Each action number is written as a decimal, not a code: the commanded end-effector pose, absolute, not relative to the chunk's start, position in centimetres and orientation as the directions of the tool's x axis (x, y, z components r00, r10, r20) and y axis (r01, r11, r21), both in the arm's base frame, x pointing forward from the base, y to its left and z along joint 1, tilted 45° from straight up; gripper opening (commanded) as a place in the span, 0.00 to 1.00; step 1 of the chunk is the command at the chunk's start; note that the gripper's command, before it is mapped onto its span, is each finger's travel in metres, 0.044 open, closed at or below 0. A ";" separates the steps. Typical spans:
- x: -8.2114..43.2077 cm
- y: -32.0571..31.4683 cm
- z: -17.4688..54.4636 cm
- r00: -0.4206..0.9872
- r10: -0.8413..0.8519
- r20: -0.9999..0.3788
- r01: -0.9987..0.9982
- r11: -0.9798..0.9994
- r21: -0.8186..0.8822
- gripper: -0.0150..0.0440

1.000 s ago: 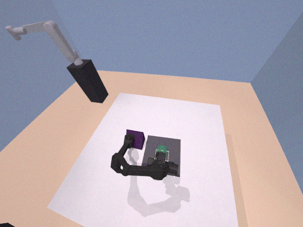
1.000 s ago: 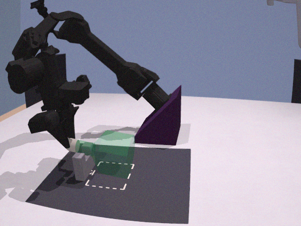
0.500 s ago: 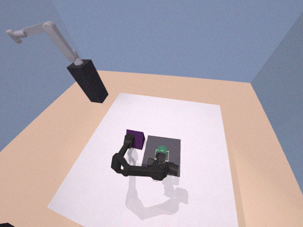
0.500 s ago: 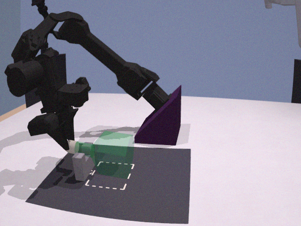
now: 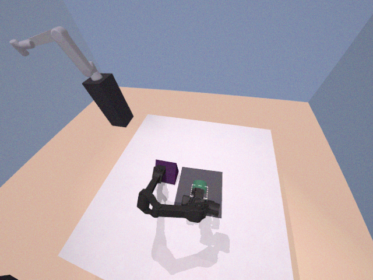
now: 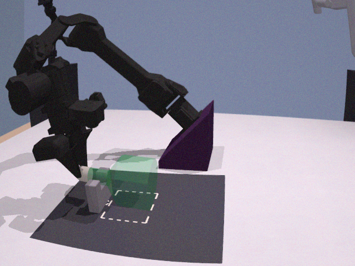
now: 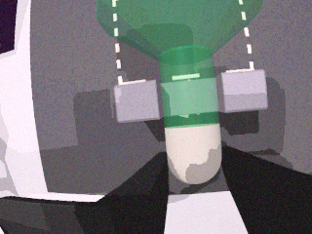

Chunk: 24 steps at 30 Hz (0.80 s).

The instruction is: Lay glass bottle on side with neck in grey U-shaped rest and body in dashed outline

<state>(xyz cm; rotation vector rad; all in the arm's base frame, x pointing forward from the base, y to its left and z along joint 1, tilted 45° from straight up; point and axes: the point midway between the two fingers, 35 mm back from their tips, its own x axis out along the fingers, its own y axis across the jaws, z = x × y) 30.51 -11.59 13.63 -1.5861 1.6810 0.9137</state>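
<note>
The green glass bottle (image 5: 199, 183) (image 6: 134, 177) (image 7: 190, 104) lies level, its cream neck end toward me. My gripper (image 6: 80, 174) (image 7: 194, 156) is shut on that neck end; in the top view the arm hides the fingers. The neck passes between the two prongs of the grey U-shaped rest (image 6: 94, 197) (image 7: 136, 100), near the height of their tops. The body is over the dashed outline (image 6: 157, 195) (image 7: 251, 64), low above the mat or touching it; I cannot tell which. The neck hides the bottom of the U.
The dark mat (image 5: 214, 181) (image 6: 194, 234) (image 7: 58, 122) lies under the rest and outline. A dark purple wedge (image 5: 170, 174) (image 6: 197, 146) (image 7: 7, 24) stands just beside it, close to my arm's lower links. A pale arm (image 5: 72, 49) on a black pedestal (image 5: 108, 99) is farther back.
</note>
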 end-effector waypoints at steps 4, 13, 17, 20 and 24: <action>30.6 -11.4 13.4 -0.062 -0.548 -0.834 -0.998 0.028 0.056 0.45; 30.6 -11.5 13.3 -0.064 -0.556 -0.829 -0.998 0.030 0.058 0.45; 30.6 -11.5 13.2 -0.066 -0.559 -0.826 -0.998 0.031 0.058 0.45; 30.6 -11.5 13.2 -0.067 -0.562 -0.825 -0.998 0.032 0.059 0.45; 30.6 -11.6 13.1 -0.068 -0.566 -0.822 -0.998 0.034 0.059 0.45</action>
